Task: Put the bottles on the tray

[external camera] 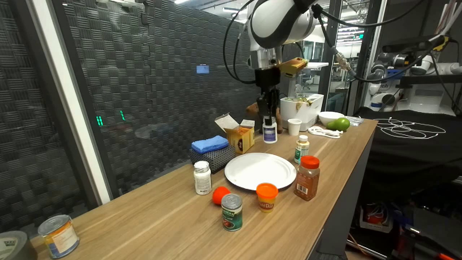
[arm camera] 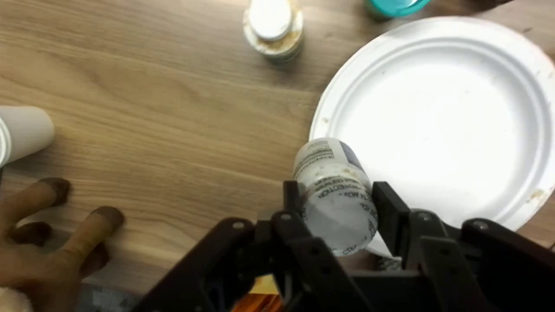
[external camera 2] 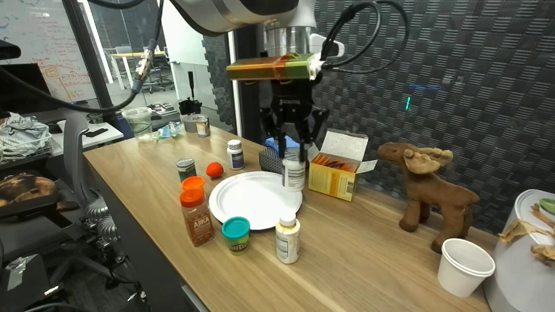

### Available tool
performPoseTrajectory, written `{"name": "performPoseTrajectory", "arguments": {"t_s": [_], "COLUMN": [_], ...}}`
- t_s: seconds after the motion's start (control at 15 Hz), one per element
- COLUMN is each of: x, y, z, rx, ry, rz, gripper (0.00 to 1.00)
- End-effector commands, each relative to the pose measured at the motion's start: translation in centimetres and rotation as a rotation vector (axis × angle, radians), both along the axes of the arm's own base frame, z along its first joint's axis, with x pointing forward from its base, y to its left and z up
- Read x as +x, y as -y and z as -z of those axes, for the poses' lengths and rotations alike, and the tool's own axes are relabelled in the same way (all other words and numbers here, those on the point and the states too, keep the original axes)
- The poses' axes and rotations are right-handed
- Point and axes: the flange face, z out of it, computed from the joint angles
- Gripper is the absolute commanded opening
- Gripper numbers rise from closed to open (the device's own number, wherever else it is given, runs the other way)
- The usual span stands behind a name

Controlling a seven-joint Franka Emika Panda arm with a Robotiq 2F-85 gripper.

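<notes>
Your fingers clasp a bottle near its top, one on each side. It hangs upright, its long axis close to vertical in both exterior views, and, judging by those together, it seems clear of the desk. Your next move turns on the sideways offset: in the wrist view the bottle overlaps the lower-left rim of the plate, and the plate's middle lies up and to the right of your fingers. You likely need to shift inward over the plate before lowering, since a release here risks setting the base across the rim.
</notes>
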Motion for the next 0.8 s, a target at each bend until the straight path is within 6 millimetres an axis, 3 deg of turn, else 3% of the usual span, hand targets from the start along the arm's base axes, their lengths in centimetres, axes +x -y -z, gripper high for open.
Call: {"name": "performPoseTrajectory", "arguments": {"t_s": [0.0, 0.33, 0.73], "x": [-2.0, -1.3, 0.5], "y": [-3.7, -7.5, -8.5], "z": [2.1, 5.7, 5.5], "rx": [-0.004, 0.032, 0.045], "ry": [-0.065, -0.045, 0.048], "rz": [-0.093, -0.154, -0.175], "gripper": [0.20, 0.20, 0.20]}}
